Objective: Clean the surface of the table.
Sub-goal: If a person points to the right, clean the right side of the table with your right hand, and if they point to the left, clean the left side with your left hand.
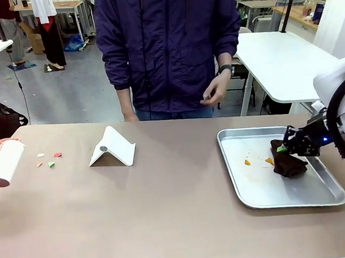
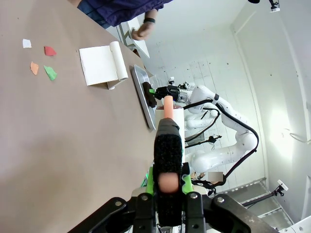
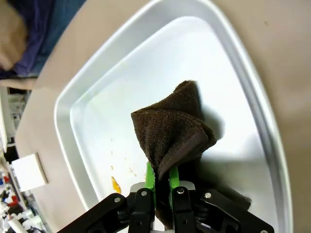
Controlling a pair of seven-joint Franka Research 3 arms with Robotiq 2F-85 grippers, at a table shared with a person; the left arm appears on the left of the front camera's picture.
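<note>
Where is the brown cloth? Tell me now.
Front view: the cloth lies in the tray at the right of the table, pinched by the right fingers.

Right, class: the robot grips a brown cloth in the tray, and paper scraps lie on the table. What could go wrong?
1. The cloth, pinched by the right gripper, might drag the orange bits over the rim of the tray.
2. The lint roller could push the paper scraps off the table instead of lifting them.
</note>
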